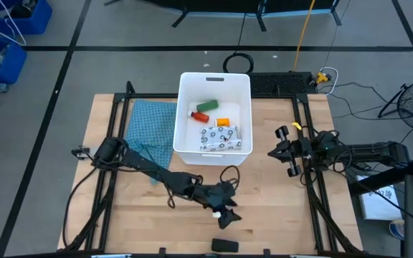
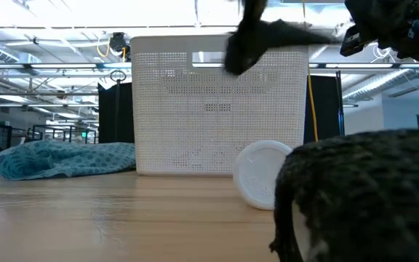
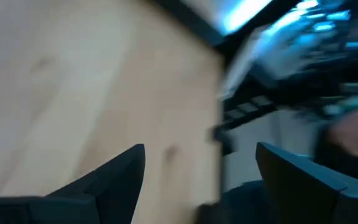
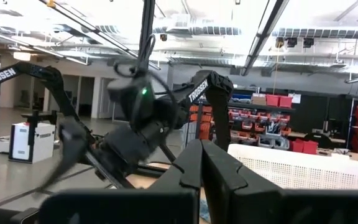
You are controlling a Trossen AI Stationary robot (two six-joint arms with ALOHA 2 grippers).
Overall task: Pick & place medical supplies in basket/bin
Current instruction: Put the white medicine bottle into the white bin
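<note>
Left hand (image 1: 227, 213) open beside tub (image 1: 186, 147) — pouch (image 1: 221, 136), green block (image 1: 207, 105) inside.

Left claw (image 1: 224, 214) (open), well above table

Teal cloth (image 1: 149, 129) crumpled on wooden table (image 1: 264, 208) at far left, blue crates (image 1: 6, 32) on floor far left, yellow cable (image 1: 303, 32) far right, papers (image 1: 378, 201) right of table.
</note>
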